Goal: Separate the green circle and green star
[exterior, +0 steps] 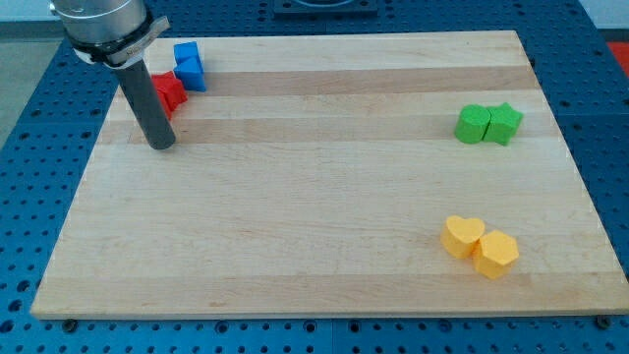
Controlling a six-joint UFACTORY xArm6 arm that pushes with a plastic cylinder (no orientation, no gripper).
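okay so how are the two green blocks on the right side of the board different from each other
The green circle has a rounded outline; the green star has notched, pointed edges. The green circle sits toward the view's left of the pair, the green star toward the view's right, nearer the board's edge. They share colour and similar size, and they touch. My tip is far off at the view's left.

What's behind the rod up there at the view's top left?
Two red blocks sit partly hidden behind the rod, two blue blocks beyond it. My tip rests on bare board.
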